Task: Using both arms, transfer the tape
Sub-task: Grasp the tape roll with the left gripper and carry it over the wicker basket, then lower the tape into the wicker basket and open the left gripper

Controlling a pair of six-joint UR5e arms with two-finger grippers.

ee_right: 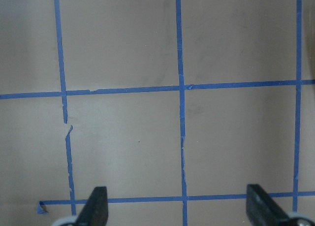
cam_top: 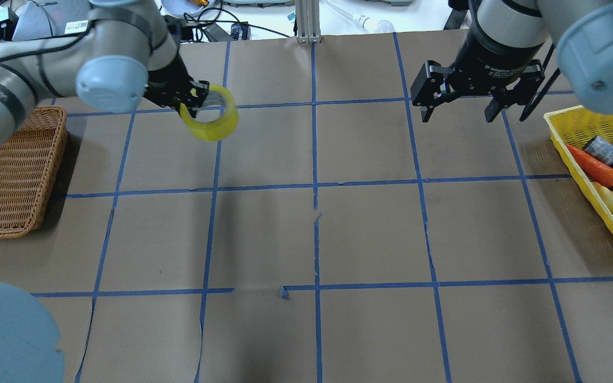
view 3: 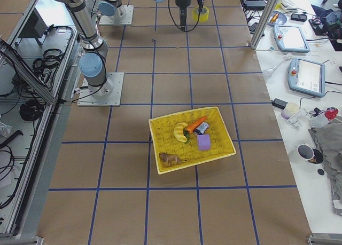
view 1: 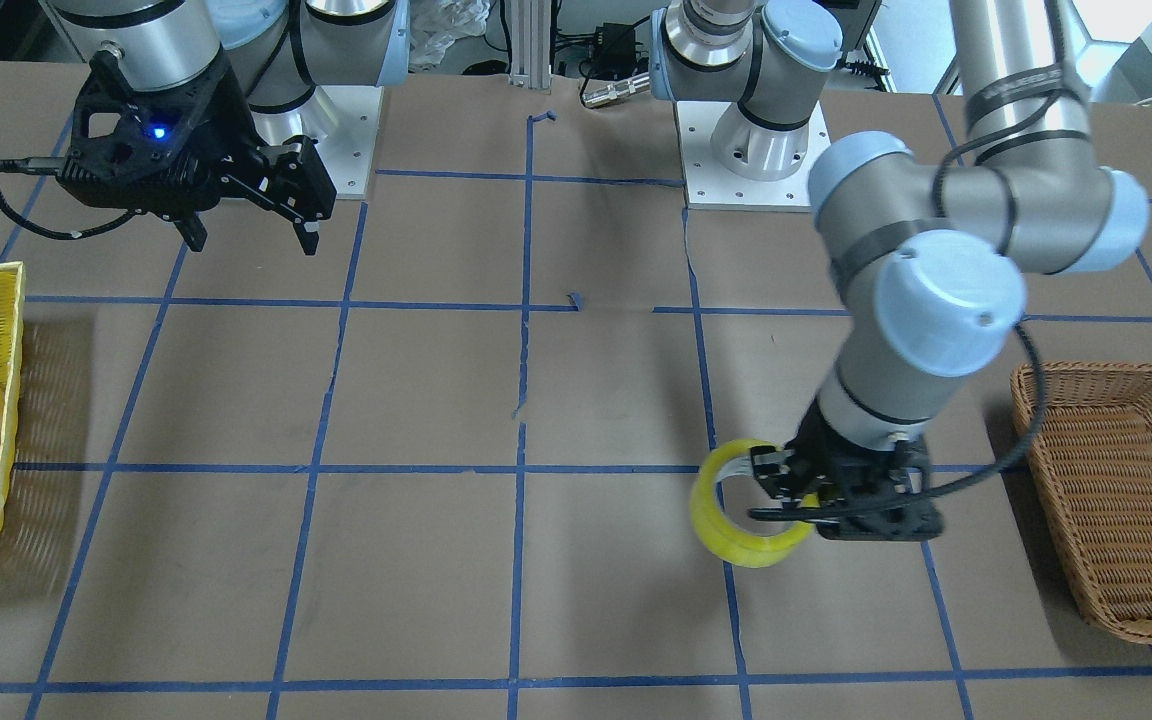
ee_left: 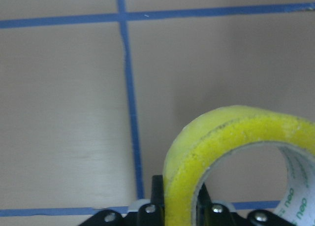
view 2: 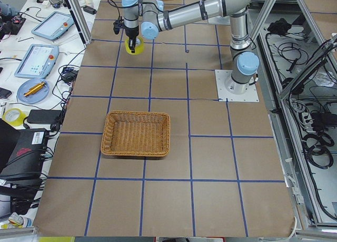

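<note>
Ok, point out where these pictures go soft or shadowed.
Left wrist view: the yellow translucent tape roll fills the lower right corner, soft-edged, the blue grid lines behind sharper. Overhead view: a light-blue joint cap blurs the lower left; a faint shadow darkens the bottom centre.

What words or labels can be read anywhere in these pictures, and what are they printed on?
"neo": green print on the pale inner core of the tape, in the left wrist view; further letters are cut off.
"2F Adaptive": white print on the black collar above the right gripper; the words after it are too blurred to read.
White sticker on the left arm: too small to read.
</note>
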